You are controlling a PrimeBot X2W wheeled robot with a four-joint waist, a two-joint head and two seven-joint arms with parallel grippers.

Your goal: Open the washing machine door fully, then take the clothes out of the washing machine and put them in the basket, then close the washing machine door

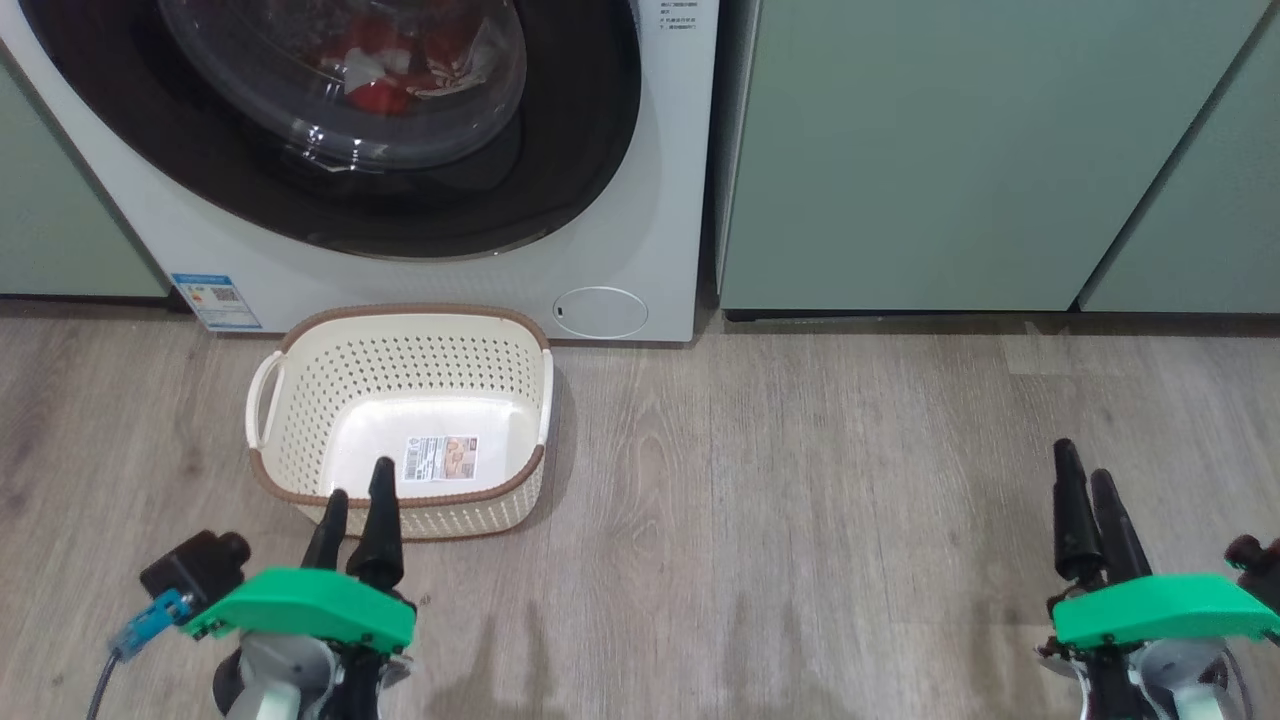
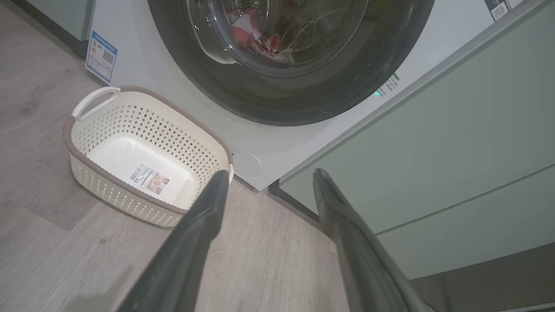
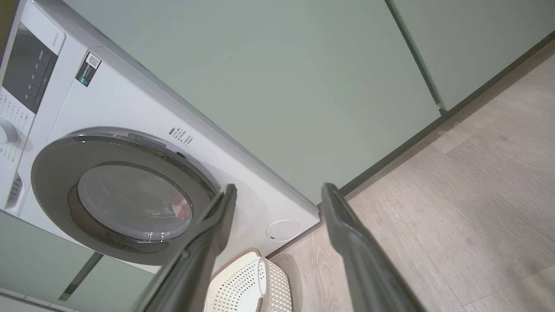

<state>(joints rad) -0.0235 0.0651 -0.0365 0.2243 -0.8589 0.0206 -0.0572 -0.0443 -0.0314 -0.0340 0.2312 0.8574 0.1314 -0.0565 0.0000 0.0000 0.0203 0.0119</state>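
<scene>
The white washing machine (image 1: 655, 230) stands at the upper left. Its round black-rimmed door (image 1: 575, 150) looks closed against the front. Red and white clothes (image 1: 385, 70) show through the clear window, also in the left wrist view (image 2: 256, 37) and the right wrist view (image 3: 180, 206). On the floor in front sits the cream basket (image 1: 300, 400), with nothing in it but a label sticker. My left gripper (image 1: 358, 485) hovers open over the basket's near rim. Far to the right, my right gripper (image 1: 1083, 465) is open above bare floor. Both wrist views show spread fingers holding nothing (image 2: 271, 173) (image 3: 279, 187).
Pale green cabinets (image 1: 950, 150) flank the machine on the right, with another (image 1: 60, 200) on its left. A small round white hatch (image 1: 600, 312) sits low on the machine front. Grey wood floor (image 1: 800, 500) stretches between the basket and my right gripper.
</scene>
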